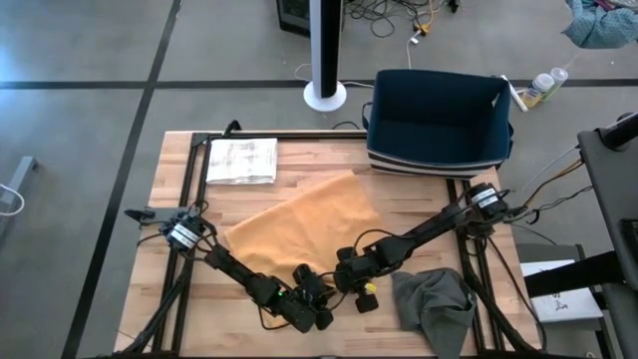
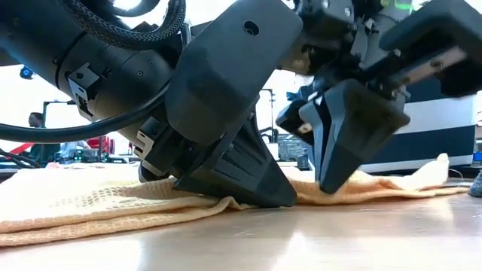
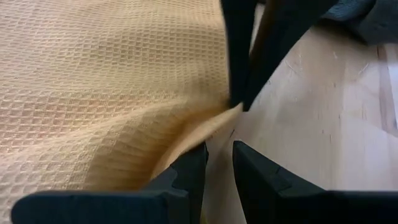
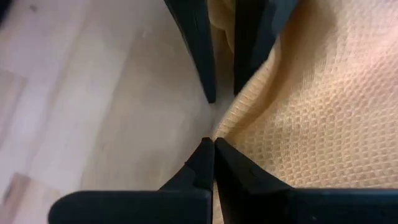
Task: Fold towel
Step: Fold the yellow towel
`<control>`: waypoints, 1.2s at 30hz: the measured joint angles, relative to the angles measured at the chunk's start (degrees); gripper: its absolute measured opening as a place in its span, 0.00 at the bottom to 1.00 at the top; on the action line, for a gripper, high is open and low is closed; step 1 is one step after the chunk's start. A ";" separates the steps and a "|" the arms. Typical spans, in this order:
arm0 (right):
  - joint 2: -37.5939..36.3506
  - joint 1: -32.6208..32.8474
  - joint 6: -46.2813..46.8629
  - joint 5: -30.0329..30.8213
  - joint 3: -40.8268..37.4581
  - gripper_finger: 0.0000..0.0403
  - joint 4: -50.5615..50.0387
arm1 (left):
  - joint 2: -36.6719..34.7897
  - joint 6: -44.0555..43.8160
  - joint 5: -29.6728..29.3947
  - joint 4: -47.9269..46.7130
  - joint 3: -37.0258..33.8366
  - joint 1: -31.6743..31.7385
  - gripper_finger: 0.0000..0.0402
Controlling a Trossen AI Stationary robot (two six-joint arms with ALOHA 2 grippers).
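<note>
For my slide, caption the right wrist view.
Right gripper shut on the yellow towel's corner, left gripper opposite.

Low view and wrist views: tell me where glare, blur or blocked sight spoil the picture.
Low view: both grippers loom close and fill the upper frame, bright backlight washes out the room behind, and a sheen lies on the table. Left wrist view: the right gripper is soft at the top, while the weave of the yellow towel is sharp. Right wrist view: the right gripper is crisp, and the wood beside it is blurred.
</note>
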 joint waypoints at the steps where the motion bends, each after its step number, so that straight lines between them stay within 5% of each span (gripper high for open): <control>1: 0.56 -0.01 0.31 0.07 -0.03 0.00 0.35 | -0.06 0.35 0.18 -0.04 0.00 -0.02 0.19; 6: 2.77 -0.09 0.93 0.78 0.05 0.02 4.78 | -1.46 1.51 1.98 -1.78 -0.08 -0.16 0.19; 15: 3.95 -0.04 0.37 1.40 0.00 0.21 6.51 | -9.25 4.78 11.89 -8.50 -0.29 -2.41 0.19; 20: 3.91 -0.04 0.28 1.64 -0.10 0.27 6.41 | -12.61 2.98 7.07 -13.47 -1.78 -3.39 0.19; 28: 3.95 -0.33 0.58 3.32 -0.23 0.31 6.23 | -9.61 3.90 5.92 -1.45 -7.69 -2.89 0.19; 36: 3.95 -0.33 1.80 3.55 -0.31 0.27 6.31 | -8.40 5.57 4.35 -1.44 -7.66 -3.26 0.19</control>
